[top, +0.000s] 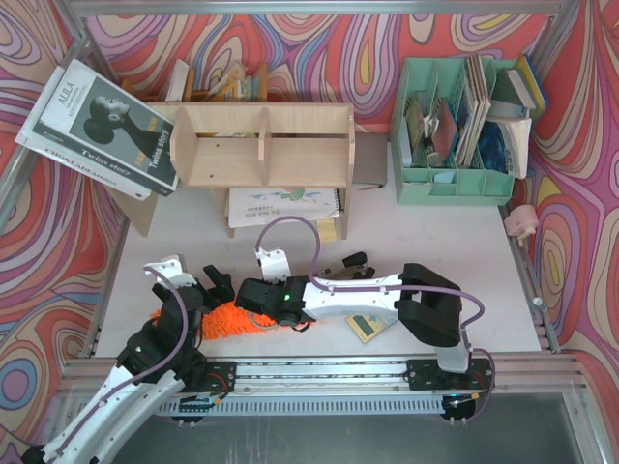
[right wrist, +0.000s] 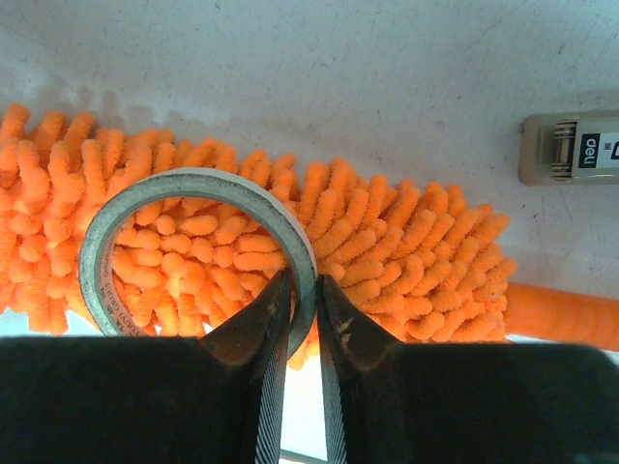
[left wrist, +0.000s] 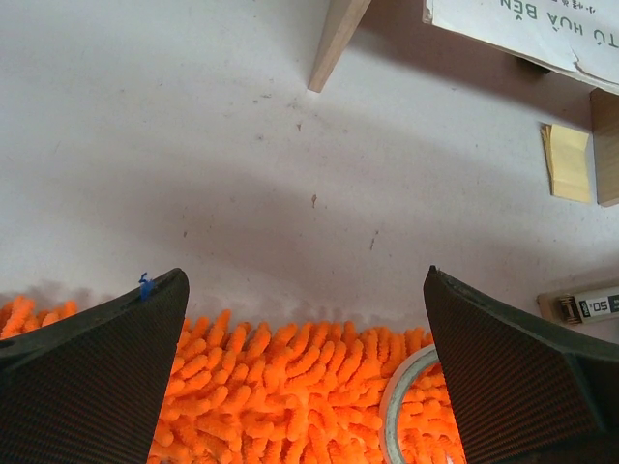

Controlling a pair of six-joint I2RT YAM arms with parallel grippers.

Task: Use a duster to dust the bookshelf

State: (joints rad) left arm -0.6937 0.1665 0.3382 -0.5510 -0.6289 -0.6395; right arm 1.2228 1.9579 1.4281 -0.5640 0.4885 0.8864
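Not dusting yet, my right gripper [right wrist: 302, 300] is pinching a whitish tape ring [right wrist: 193, 180] lying on the shaggy orange microfiber duster [right wrist: 387, 242], left gripper [left wrist: 305, 275] spread wide, so next I'd lift that ring clear

The black-and-white book [top: 102, 126] is showing "Twins story" on its cover. The white booklet [left wrist: 522, 29] is displaying capitals like "HUA BEN" (accents unclear), and the beige case [right wrist: 571, 147] is bearing "deli".
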